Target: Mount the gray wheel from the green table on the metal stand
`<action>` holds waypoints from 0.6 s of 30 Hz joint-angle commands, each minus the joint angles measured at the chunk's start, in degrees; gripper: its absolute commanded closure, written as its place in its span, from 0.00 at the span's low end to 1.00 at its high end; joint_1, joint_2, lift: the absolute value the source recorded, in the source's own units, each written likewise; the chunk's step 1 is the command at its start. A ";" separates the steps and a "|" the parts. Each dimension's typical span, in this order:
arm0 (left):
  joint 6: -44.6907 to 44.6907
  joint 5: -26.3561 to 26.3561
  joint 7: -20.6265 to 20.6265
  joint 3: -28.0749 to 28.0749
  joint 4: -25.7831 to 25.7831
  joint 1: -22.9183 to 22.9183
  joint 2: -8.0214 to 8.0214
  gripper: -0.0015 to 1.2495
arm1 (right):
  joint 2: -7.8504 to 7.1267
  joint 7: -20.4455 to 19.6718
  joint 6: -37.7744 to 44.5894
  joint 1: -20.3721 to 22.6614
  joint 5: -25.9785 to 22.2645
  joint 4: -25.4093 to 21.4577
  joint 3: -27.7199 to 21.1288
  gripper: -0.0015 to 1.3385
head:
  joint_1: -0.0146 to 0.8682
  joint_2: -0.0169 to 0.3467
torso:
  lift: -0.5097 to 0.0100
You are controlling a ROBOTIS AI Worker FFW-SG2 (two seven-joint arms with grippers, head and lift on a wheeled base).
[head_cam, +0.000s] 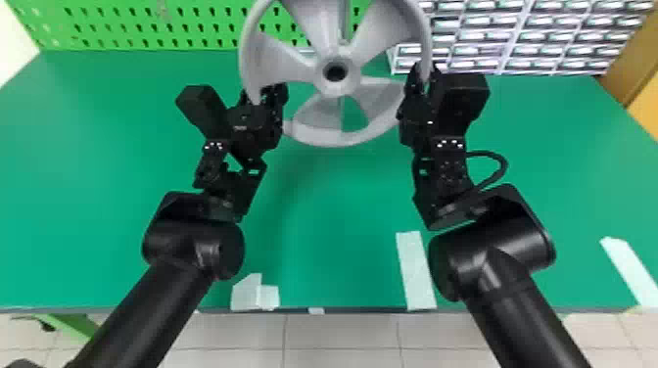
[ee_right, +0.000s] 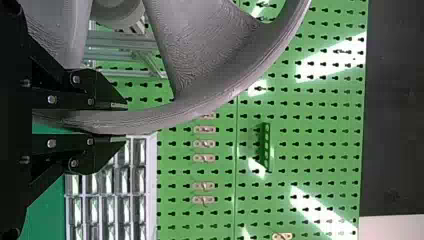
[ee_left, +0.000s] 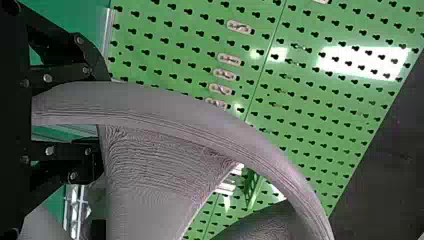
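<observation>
Black and tubular, the left arm (head_cam: 147, 298) and right arm (head_cam: 519, 303) reach into the head view over a flat green table (head_cam: 333, 220). Between them, the left gripper (head_cam: 267, 94) and right gripper (head_cam: 422, 76) clasp opposite sides of a spoked gray wheel (head_cam: 338, 139), held up off the tabletop. In the left wrist view, the curved rim sits between two black fingers (ee_left: 82, 155). In the right wrist view, both fingers pinch the rim; silvery metal bars (ee_right: 120, 41) show behind the wheel, before a green perforated panel (ee_right: 320, 150).
</observation>
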 commanded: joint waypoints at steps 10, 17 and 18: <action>-1.13 -0.46 -0.10 0.01 2.01 -1.20 -0.26 0.73 | -0.09 0.05 0.00 -0.84 0.16 0.72 0.20 0.83 | 1.00 0.19 | 0.79; -1.22 -0.37 -0.19 0.01 2.89 -1.37 -0.35 0.73 | -0.09 -0.04 0.00 -1.10 0.16 1.07 0.11 0.83 | 1.00 0.19 | 0.79; -1.22 -0.37 -0.27 0.01 2.98 -1.37 -0.35 0.73 | -0.09 0.05 0.00 -1.10 0.16 1.16 0.11 0.83 | 1.00 0.19 | 0.79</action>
